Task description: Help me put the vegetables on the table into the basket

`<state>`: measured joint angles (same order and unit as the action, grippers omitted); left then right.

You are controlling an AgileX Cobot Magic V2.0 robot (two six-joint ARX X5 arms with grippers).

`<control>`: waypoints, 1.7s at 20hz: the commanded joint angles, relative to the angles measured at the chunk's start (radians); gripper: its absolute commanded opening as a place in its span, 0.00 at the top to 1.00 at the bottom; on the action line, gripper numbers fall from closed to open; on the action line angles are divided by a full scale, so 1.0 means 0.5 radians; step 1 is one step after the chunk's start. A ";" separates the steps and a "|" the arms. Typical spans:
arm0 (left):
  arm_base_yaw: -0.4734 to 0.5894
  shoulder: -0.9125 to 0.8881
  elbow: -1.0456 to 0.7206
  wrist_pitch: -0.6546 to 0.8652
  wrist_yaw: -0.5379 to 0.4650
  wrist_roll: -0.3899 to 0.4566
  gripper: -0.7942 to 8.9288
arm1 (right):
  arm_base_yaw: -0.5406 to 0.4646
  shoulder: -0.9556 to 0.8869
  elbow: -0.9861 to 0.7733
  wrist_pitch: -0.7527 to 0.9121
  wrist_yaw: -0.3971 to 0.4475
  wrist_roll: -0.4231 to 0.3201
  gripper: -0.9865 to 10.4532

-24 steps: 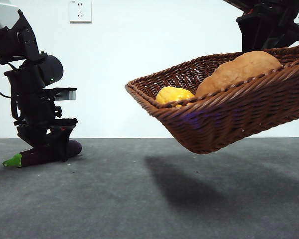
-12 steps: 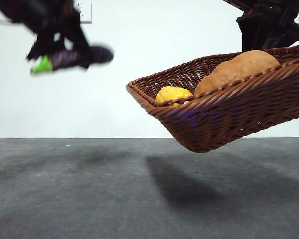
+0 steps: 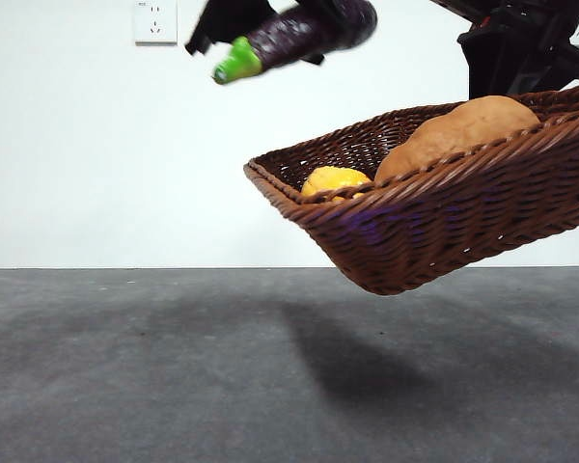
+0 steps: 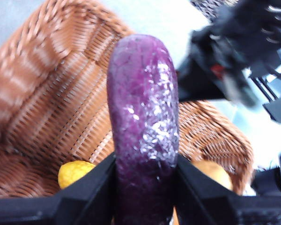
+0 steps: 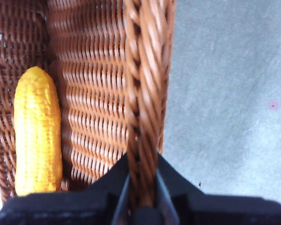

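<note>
The eggplant [image 3: 304,31] is clamped between the left gripper's [image 4: 145,180] jaws, high above the basket [image 3: 444,227]. The basket is held tilted above the table [image 3: 174,386] by its rim in the right gripper [image 5: 141,187], with corn [image 5: 37,131] and potato [image 3: 463,130] inside.

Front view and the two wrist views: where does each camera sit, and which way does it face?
Front view: low at table height, looking level across the table at the raised basket; dark arm parts on top.
Left wrist view: above the basket, left gripper clamping the eggplant.
Right wrist view: right gripper pinching the basket rim.
All show the corn.
</note>
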<state>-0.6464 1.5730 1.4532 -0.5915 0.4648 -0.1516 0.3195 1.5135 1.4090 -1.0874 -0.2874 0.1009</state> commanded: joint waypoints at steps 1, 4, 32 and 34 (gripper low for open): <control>-0.021 0.120 -0.009 0.095 -0.029 -0.255 0.91 | 0.002 -0.007 0.011 0.012 -0.024 0.015 0.93; -0.050 0.224 -0.009 0.328 -0.024 -0.480 0.55 | 0.002 -0.007 0.011 0.011 -0.024 0.008 0.93; -0.006 -1.262 -0.009 -1.440 -0.406 0.194 0.93 | -0.624 0.752 0.349 0.281 -0.728 -0.210 0.93; -0.006 -1.332 -0.036 -1.455 -0.468 0.166 0.93 | -0.657 0.980 0.596 0.136 -0.779 -0.263 0.93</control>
<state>-0.6472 0.9123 1.4433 -1.3224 0.2325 -0.0776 -0.0097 2.0090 1.7046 -1.0298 -0.6544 -0.0090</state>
